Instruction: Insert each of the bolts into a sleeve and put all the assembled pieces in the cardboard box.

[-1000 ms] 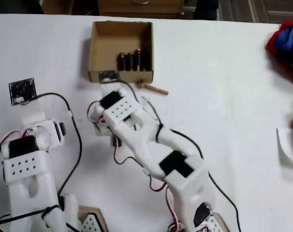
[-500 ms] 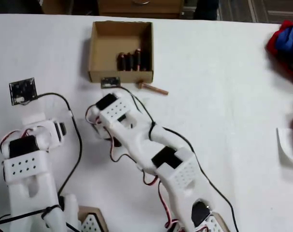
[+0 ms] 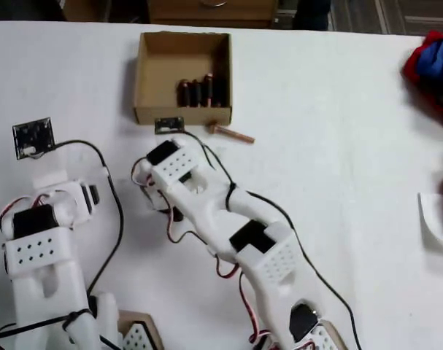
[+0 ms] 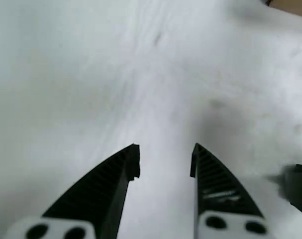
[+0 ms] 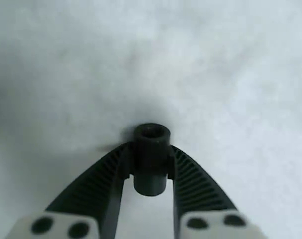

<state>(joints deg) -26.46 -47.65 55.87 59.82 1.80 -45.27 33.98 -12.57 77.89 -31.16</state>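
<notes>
Bright, even light; soft shadows.

Matt blk plastic sleeve [image 5: 151,160], coppery metal bolt [image 3: 233,133].

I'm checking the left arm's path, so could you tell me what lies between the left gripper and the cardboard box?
The stretch is bare white table, as the left wrist view shows from the left gripper to the cardboard box corner.

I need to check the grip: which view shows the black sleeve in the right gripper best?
The right wrist view: the sleeve is clamped between the right gripper's fingers, its open bore facing the camera. In the high view the right arm covers it; the left wrist view faces the table elsewhere.
</notes>
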